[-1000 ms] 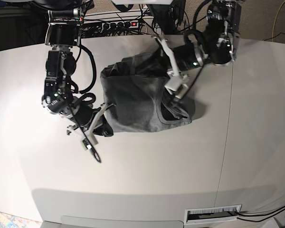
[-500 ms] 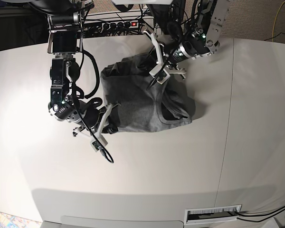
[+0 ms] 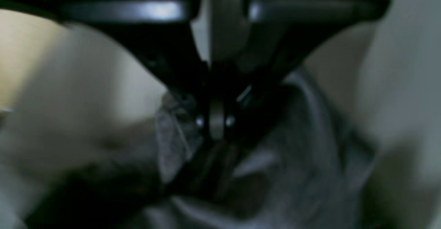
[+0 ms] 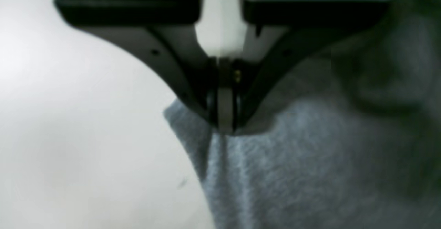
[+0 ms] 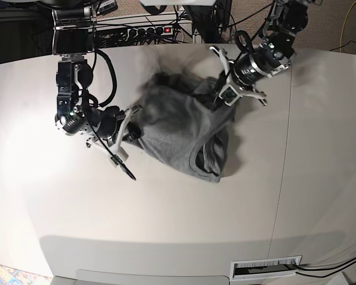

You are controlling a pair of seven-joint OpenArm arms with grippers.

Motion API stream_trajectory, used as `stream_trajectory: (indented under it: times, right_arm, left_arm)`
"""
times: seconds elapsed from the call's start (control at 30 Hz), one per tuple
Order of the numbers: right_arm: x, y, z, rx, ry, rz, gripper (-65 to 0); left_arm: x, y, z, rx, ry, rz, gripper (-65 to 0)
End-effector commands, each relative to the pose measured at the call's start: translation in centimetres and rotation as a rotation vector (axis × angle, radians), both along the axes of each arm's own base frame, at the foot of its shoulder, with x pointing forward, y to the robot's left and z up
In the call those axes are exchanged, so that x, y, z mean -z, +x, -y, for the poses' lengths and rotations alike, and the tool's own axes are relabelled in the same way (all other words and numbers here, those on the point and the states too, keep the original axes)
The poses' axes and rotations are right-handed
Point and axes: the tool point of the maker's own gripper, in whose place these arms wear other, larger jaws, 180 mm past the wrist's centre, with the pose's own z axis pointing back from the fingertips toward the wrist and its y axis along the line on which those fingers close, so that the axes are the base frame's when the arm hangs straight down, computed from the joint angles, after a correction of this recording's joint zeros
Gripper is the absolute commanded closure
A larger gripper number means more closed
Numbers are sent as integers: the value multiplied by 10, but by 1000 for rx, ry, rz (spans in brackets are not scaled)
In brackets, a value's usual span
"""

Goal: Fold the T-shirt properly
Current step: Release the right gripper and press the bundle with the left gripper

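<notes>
The grey T-shirt [image 5: 178, 127] lies bunched in the middle of the white table [image 5: 184, 219], its collar opening [image 5: 206, 161] turned toward the front. Part of the cloth is raised between the two arms. My left gripper [image 5: 218, 100] is shut on the T-shirt's back right edge. In the blurred left wrist view its closed tips [image 3: 217, 132] pinch dark folds of the T-shirt [image 3: 296, 173]. Over at the left edge, my right gripper [image 5: 133, 132] holds the cloth. The right wrist view shows its tips [image 4: 224, 125] closed on a corner of the T-shirt [image 4: 293, 173].
A power strip [image 5: 147, 29] and tangled cables run along the table's back edge. A seam [image 5: 283, 154] crosses the table on the right. A slotted vent [image 5: 266, 268] sits at the front right. White tabletop surrounds the shirt.
Both arms have moved down with the cloth in their grip. The shirt has come down, stretched between them and shifted, and its collar now hangs lower toward the front.
</notes>
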Motion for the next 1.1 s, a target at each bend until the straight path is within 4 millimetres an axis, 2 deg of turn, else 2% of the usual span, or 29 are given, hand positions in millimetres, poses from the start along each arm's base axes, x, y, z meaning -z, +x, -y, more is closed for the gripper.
stream_trajectory:
  times: [0.0,0.23,0.4,0.6,0.73,0.83,0.93,1.07]
  right_arm:
    - [-2,-2,4,-8,-21,-18,0]
    - [8,-47,-15,-81,81,-233,0]
    - [6,-54,-14,-85,126,-247,0]
    - [10,-73,-11,-87,181,-291,0]
    - [7,-78,-14,-91,226,-300,0]
    - [-5,-74,-23,-105,287,-277,0]
    - [-32,-67,-38,-145,370,-212,0]
    - [-57,-61,-46,-213,349,-109,0]
  left_arm:
    - [4,5,-16,-23,75,15,0]
    - [-8,44,-33,-65,156,134,0]
    - [-10,72,-45,-72,215,181,0]
    - [-14,101,-52,-89,214,226,0]
    - [-24,118,-56,-118,209,254,0]
    - [-26,121,-58,-127,219,244,0]
    - [-29,121,-58,-130,230,237,0]
    - [-45,119,-53,-144,225,215,0]
